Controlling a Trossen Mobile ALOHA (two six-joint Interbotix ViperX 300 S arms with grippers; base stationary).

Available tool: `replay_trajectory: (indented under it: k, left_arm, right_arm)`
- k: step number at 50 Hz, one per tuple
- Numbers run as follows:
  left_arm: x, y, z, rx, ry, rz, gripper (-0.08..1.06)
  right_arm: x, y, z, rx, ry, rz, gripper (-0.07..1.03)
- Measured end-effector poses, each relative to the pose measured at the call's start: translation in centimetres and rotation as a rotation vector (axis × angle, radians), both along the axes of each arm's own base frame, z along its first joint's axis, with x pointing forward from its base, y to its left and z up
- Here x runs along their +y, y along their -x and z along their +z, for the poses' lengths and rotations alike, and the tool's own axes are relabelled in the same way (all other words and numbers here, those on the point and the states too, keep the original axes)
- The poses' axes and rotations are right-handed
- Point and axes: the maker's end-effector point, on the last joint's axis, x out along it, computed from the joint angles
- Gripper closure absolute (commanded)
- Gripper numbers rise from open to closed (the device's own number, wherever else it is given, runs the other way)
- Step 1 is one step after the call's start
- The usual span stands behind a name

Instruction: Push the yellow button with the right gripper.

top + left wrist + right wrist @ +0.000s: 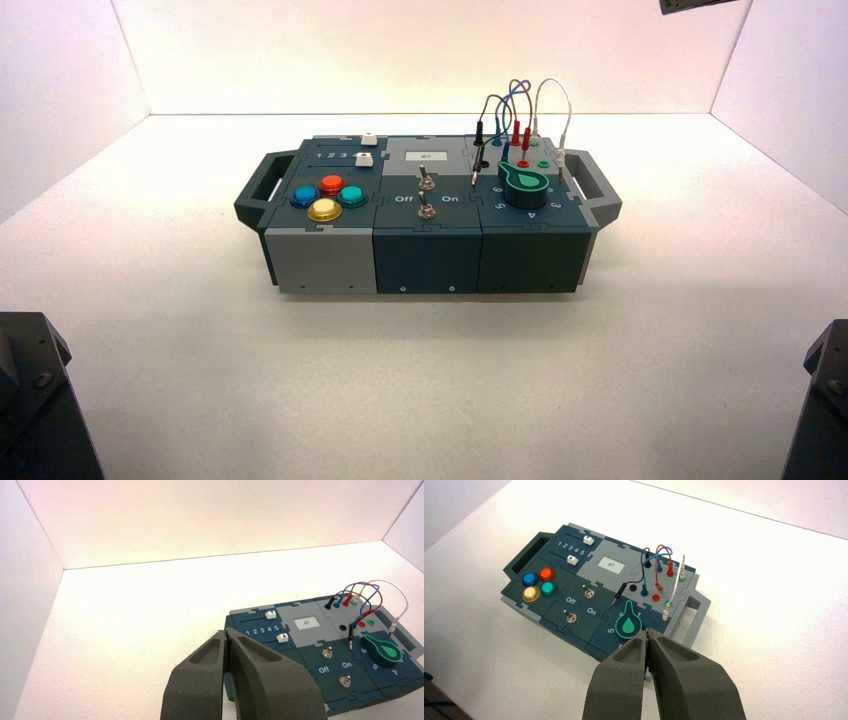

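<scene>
The yellow button sits at the front of a cluster of round buttons on the box's left module, with blue, orange-red and teal-green buttons around it. It also shows in the right wrist view. My right gripper is shut and empty, held well back from the box, above its knob end. My left gripper is shut and empty, held back off the box's left end. The yellow button is hidden in the left wrist view.
The box carries two white sliders, two toggle switches lettered Off and On, a green knob and looped wires. It has a handle at each end. White walls surround the table. Both arms' bases show at the near corners.
</scene>
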Motion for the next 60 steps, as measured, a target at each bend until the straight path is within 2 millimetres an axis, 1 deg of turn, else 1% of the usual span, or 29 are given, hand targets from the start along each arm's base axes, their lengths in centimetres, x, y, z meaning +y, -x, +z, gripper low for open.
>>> replay_trajectory:
  k: [25, 27, 31, 34, 38, 45, 49, 55, 56, 58, 60]
  left_arm:
    - [0.0, 0.0, 0.1, -0.003, 0.001, 0.0, 1.01]
    - [0.0, 0.0, 0.1, -0.003, 0.001, 0.0, 1.01]
    - [0.0, 0.0, 0.1, -0.003, 0.001, 0.0, 1.01]
    - [0.0, 0.0, 0.1, -0.003, 0.001, 0.0, 1.01]
    - [0.0, 0.0, 0.1, -0.003, 0.001, 0.0, 1.01]
    - [0.0, 0.0, 0.0, -0.003, 0.001, 0.0, 1.01]
    - [0.0, 0.0, 0.0, -0.002, 0.0, 0.0, 1.01]
    - [0.0, 0.0, 0.1, -0.005, 0.001, 0.0, 1.01]
    - [0.0, 0.0, 0.1, -0.005, 0.001, 0.0, 1.01]
    - [0.0, 0.0, 0.1, -0.003, 0.001, 0.0, 1.01]
    - [0.0, 0.0, 0.1, -0.005, 0.001, 0.0, 1.01]
  right_arm:
    - [0.2, -0.2, -0.7, 0.022, 0.021, 0.009, 0.98]
    - [0.3, -0.1, -0.7, 0.024, 0.022, 0.015, 0.98]
    - [1.2, 0.3, -0.9, 0.032, 0.028, 0.059, 0.98]
    - [2.0, 0.8, -1.2, 0.043, 0.036, 0.104, 0.98]
    - [3.8, 1.5, -1.6, 0.062, 0.051, 0.183, 0.98]
    - [7.5, 2.2, -1.3, 0.096, 0.06, 0.302, 0.98]
    - [9.2, 2.0, -1.5, 0.13, 0.078, 0.334, 0.98]
    - [11.6, 1.2, -2.5, 0.197, 0.105, 0.352, 0.98]
    - [11.8, 1.2, -2.6, 0.2, 0.108, 0.353, 0.98]
    - [12.9, 0.8, -3.0, 0.22, 0.119, 0.364, 0.98]
    - [13.4, 0.6, -3.1, 0.224, 0.124, 0.368, 0.98]
